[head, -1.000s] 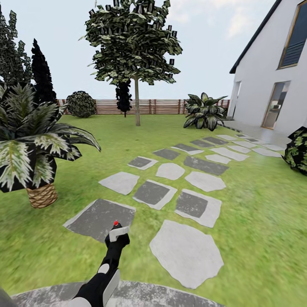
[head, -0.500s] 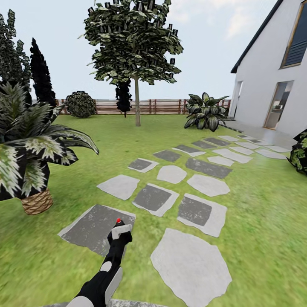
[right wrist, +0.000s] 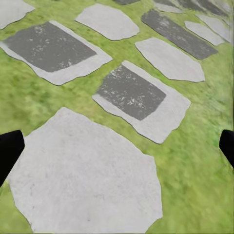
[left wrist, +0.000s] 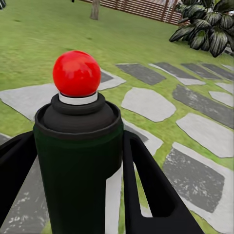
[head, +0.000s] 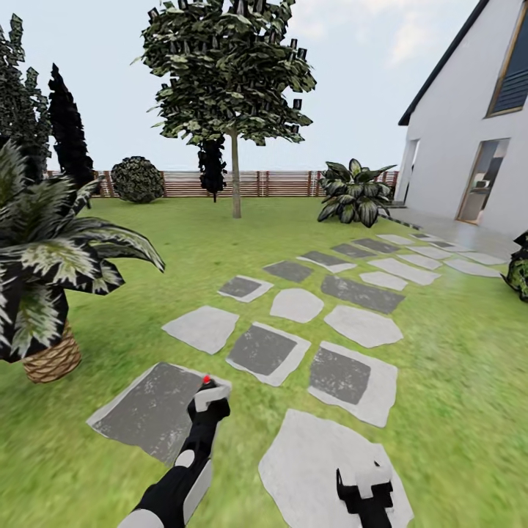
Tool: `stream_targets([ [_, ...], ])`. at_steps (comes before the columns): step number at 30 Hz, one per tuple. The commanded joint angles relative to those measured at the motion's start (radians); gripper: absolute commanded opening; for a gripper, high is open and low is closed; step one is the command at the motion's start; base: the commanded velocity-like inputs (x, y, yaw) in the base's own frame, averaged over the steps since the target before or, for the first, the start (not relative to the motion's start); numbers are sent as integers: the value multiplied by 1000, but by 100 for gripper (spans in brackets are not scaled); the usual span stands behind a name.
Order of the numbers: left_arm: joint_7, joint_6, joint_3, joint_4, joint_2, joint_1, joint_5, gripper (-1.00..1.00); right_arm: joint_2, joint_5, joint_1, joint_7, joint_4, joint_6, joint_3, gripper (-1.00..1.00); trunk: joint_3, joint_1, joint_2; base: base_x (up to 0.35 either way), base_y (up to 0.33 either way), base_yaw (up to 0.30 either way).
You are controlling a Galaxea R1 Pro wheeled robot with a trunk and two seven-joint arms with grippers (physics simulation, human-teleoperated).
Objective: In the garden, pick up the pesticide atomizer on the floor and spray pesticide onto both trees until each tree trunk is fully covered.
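Potted palm (head: 44, 257): at the far left of the head view, in a woven basket on the lawn (head: 455, 367).
Left gripper (head: 207, 405): low in the head view, arm reaching forward over a dark paving slab (head: 147, 414). Its fingers (left wrist: 146, 185) are closed against both sides of the pesticide atomizer (left wrist: 78, 161).
Pesticide atomizer: upright in the left gripper, dark green body, black collar, round red knob on top. In the head view it shows as a pale head with a small red dot.
Tree (head: 227, 73): centre back, thin grey-brown trunk (head: 235, 176), standing before the slatted fence (head: 279, 183), well apart from the robot.
Right gripper (head: 364, 490): at the bottom of the head view, above a large pale slab (head: 308, 455). Fingers spread wide, holding nothing.
House (head: 469, 132): white wall at the right.
Left wrist view: brings the red knob and the clamping fingers close up.
Right wrist view: black fingertips (right wrist: 9, 151) at opposite edges, slabs and grass between.
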Motion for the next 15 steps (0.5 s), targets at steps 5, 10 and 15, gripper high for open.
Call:
stream_targets([
  [5,-1,1,-5,0,-2,0,-1,-100,-19,1,-5,2,-42,-1,-1,100,0,0,0,350,0,0],
  [10,-1,2,-59,-1,-2,0,-1,-100,-43,6,-29,35,-45,6,-1,100,0,0,0,350,0,0],
  [15,0,2,-102,-2,-2,0,-1,-100,-103,2,-118,259,8,103,-3,100,0,0,0,350,0,0],
])
